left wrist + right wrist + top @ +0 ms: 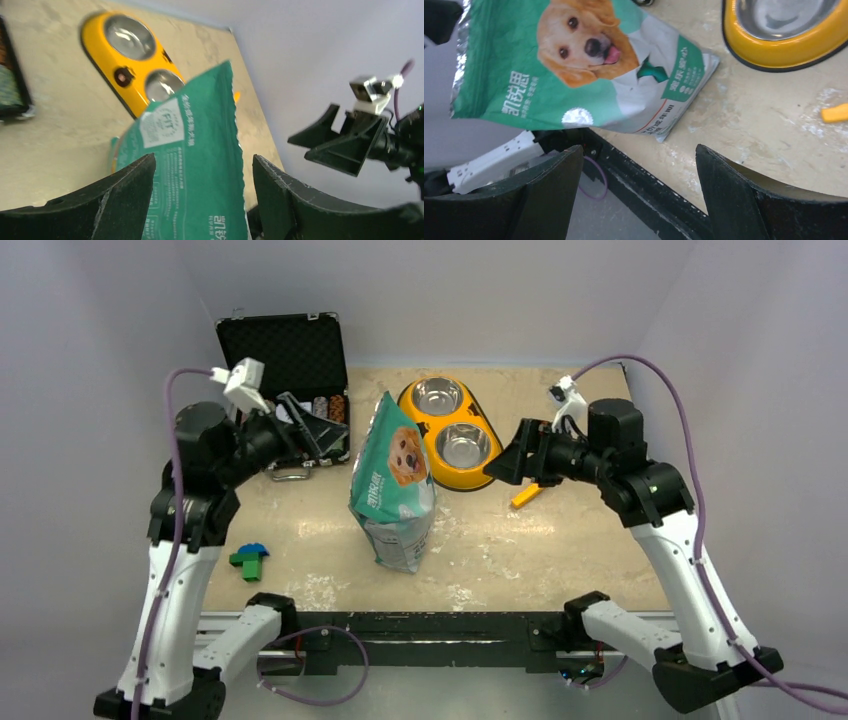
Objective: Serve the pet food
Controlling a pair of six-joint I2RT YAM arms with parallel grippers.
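The teal-green pouch [392, 485] with the golden dog's face stands upright mid-table, its torn top edge up. No kibble shows; it is hidden inside the pouch. The yellow feeder [489, 462] behind it holds two steel bowls, far [437, 397] and near [462, 445], both bare. My left gripper [322, 435] is open and empty, left of the pouch's top. In the left wrist view the pouch [195, 165] fills the gap between the open jaws [203, 157]. My right gripper [505, 455] is open and empty, right of the pouch. The right wrist view shows the pouch's front [574, 65] beyond its open gripper [640, 148].
An open black case [285, 360] with small items stands at the back left, close behind my left gripper. An orange piece [526, 496] lies right of the feeder. Green and blue bricks [248, 560] lie at the near left. A black rail [420, 625] edges the table front.
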